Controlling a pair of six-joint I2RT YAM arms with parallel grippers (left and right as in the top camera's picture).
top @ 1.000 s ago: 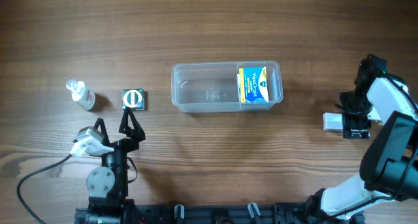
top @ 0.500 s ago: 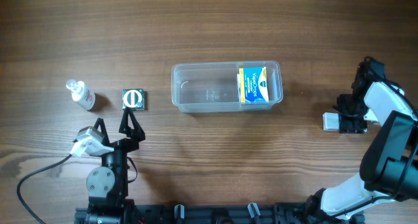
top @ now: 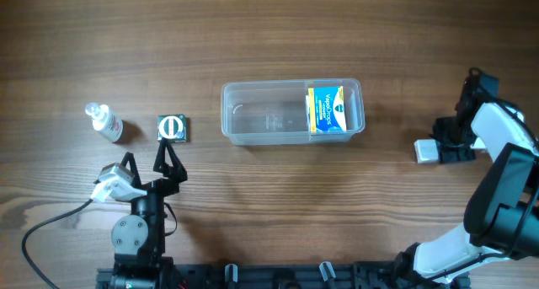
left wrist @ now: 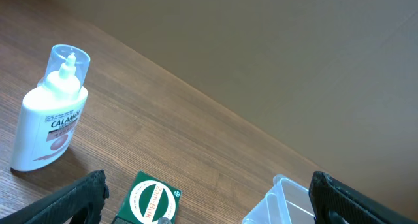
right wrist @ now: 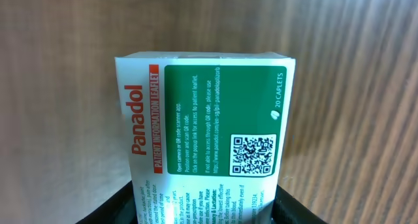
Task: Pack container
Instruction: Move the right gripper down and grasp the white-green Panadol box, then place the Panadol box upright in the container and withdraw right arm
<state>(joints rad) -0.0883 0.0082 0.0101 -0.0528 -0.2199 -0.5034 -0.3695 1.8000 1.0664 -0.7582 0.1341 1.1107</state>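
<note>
The clear container [top: 226, 112] stands mid-table, with a blue and yellow box [top: 328, 109] lying in its right end. At the far right, my right gripper [top: 446, 148] is shut on a white and green Panadol box [top: 425, 151]. In the right wrist view this Panadol box [right wrist: 206, 132] is pinched between the two black fingers of the right gripper [right wrist: 206, 212]. My left gripper [top: 147, 163] stands open near the front left, just short of a green Zam-Buk box [top: 173, 127]. Nothing sits between the fingers of the left gripper [left wrist: 209, 194].
A white calamine bottle [top: 105, 122] lies left of the Zam-Buk box [left wrist: 151, 201]. The calamine bottle [left wrist: 49, 116] shows at the left of the left wrist view and a corner of the container [left wrist: 287, 201] at the lower right. A cable [top: 50, 222] trails at the front left.
My right gripper has shut on the Panadol box and drawn it slightly left and away from the front edge. The left arm has not moved.
</note>
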